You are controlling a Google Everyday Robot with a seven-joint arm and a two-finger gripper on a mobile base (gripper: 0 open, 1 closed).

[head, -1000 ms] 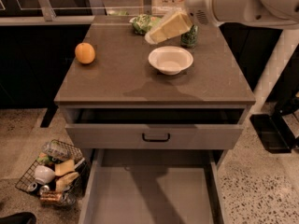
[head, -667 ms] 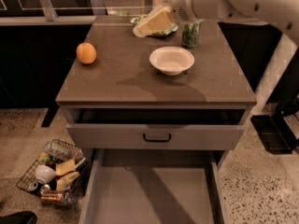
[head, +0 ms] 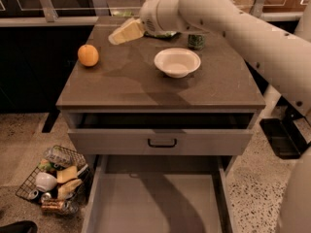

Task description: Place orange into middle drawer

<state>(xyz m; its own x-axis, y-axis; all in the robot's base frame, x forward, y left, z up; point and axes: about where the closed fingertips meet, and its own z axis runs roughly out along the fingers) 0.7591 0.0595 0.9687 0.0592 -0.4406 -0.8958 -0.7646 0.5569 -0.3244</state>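
The orange (head: 88, 55) sits on the brown countertop near its left edge. My gripper (head: 121, 33) hangs above the back of the countertop, to the right of the orange and a little behind it, not touching it. The white arm reaches in from the upper right. The middle drawer (head: 121, 208) is pulled out wide below, and its grey floor holds nothing I can see. The upper drawer (head: 162, 142), with a black handle, stands slightly open above it.
A white bowl (head: 177, 62) sits mid-counter, with a dark green can (head: 196, 41) behind it and a green bag (head: 167, 33) partly hidden by the arm. A wire basket (head: 53, 178) of clutter stands on the floor at the left.
The gripper has swung left along the back of the countertop, from above the bowl toward the orange's side. The orange and the drawers have not moved.
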